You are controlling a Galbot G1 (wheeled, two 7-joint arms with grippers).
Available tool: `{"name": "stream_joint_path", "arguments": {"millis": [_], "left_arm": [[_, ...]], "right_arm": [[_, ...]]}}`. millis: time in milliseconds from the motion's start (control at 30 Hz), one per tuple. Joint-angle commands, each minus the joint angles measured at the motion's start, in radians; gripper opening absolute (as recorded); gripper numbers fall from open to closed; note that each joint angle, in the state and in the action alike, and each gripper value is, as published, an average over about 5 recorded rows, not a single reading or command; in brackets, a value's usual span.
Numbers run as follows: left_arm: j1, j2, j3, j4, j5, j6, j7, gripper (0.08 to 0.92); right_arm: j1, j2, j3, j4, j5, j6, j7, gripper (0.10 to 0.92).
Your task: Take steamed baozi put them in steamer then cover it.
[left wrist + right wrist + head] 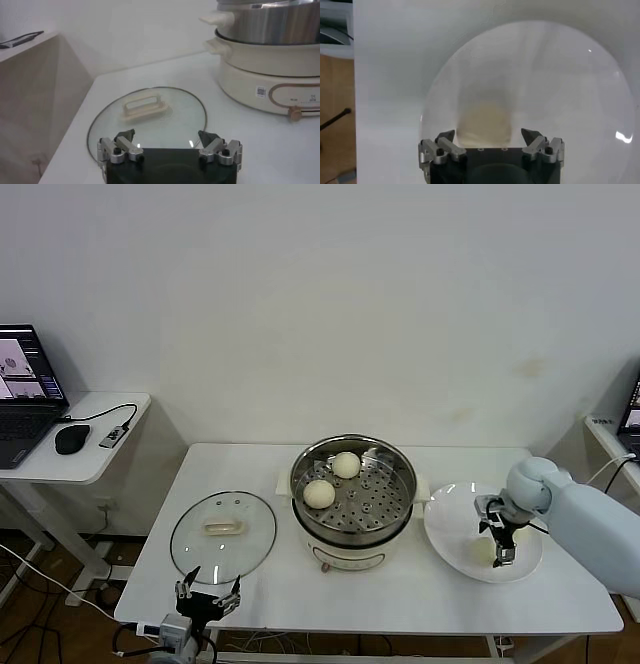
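The white rectangular worktop (400, 604) carries everything of the task. At its middle stands the round shiny stainless-steel steamer (352, 482) on a cream-white electric base (350, 552), its perforated tray open to view. Two smooth cream-white steamed baozi lie on that tray: one (346, 465) toward the far side, the other (319, 494) nearer the front and to the robot's left, the two apart from each other.

On the robot's left of the steamer the round clear glass cover (223, 536), metal-rimmed with a cream rectangular handle (224, 528) at its centre, lies flat on the worktop, beside the steamer and not on it.

On the robot's right of the steamer sits a flat white round plate (455, 529). A third cream-white bun (484, 123) rests on it, seen in the right wrist view between and just beyond the jaws.

The right gripper (505, 552) reaches down over the plate, directly above that bun; its jaws are spread apart, one on each side, and grasp nothing.

The left gripper (207, 597) is low at the front edge of the worktop, near the cover's rim, pointing toward the cover; its jaws are spread wide and empty.

A small white side table (100, 439) with a laptop (25, 394) and a black mouse (71, 439) stands farther to the left.
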Motion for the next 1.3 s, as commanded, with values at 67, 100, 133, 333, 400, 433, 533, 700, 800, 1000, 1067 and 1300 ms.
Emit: {"name": "stream_joint_path", "arguments": {"millis": [67,100,133,333,400,433,533,700,800,1000,1067,1300], "left_arm": [[0.000,0.000,0.001,0.001,0.000,0.000,-0.001,0.823],[0.000,0.000,0.000,0.001,0.000,0.000,-0.001,0.823],[0.000,0.001,0.000,0.001,0.000,0.000,-0.001,0.823],[0.000,0.000,0.000,0.001,0.000,-0.001,-0.001,0.823],[-0.001,0.000,0.000,0.000,0.000,-0.001,-0.002,0.823],[-0.001,0.000,0.001,0.000,0.000,-0.001,-0.002,0.823],[-0.001,-0.001,0.002,-0.001,0.000,-0.001,-0.002,0.823],[-0.002,-0.002,0.004,-0.002,0.000,-0.001,-0.003,0.823],[-0.003,-0.002,0.005,-0.007,0.000,-0.002,-0.004,0.823],[-0.009,-0.004,0.002,-0.017,0.003,-0.001,-0.011,0.823],[-0.009,-0.004,0.000,-0.024,0.004,-0.001,-0.012,0.823],[-0.004,-0.003,-0.001,-0.048,0.015,-0.010,-0.017,0.823]], "right_arm": [[-0.006,0.005,0.005,-0.012,-0.003,0.001,0.007,0.782],[-0.006,0.006,0.005,-0.012,-0.002,0.000,0.007,0.765],[-0.006,0.006,0.005,-0.013,-0.002,0.000,0.007,0.742],[-0.002,0.006,0.008,-0.016,0.008,-0.005,0.003,0.634],[0.000,0.004,0.009,-0.017,0.014,-0.007,0.000,0.612],[0.002,0.003,0.010,-0.017,0.018,-0.009,-0.001,0.599],[0.014,-0.007,0.011,-0.014,0.031,-0.013,-0.010,0.575],[0.062,-0.048,0.003,0.014,0.064,-0.020,-0.034,0.561],[0.130,-0.084,-0.022,0.045,0.095,-0.024,-0.057,0.558],[0.463,-0.083,-0.233,0.061,0.203,-0.027,-0.100,0.560],[0.549,-0.054,-0.277,0.053,0.247,-0.028,-0.113,0.560],[0.738,0.123,-0.354,-0.016,0.477,0.036,-0.178,0.560]]}}
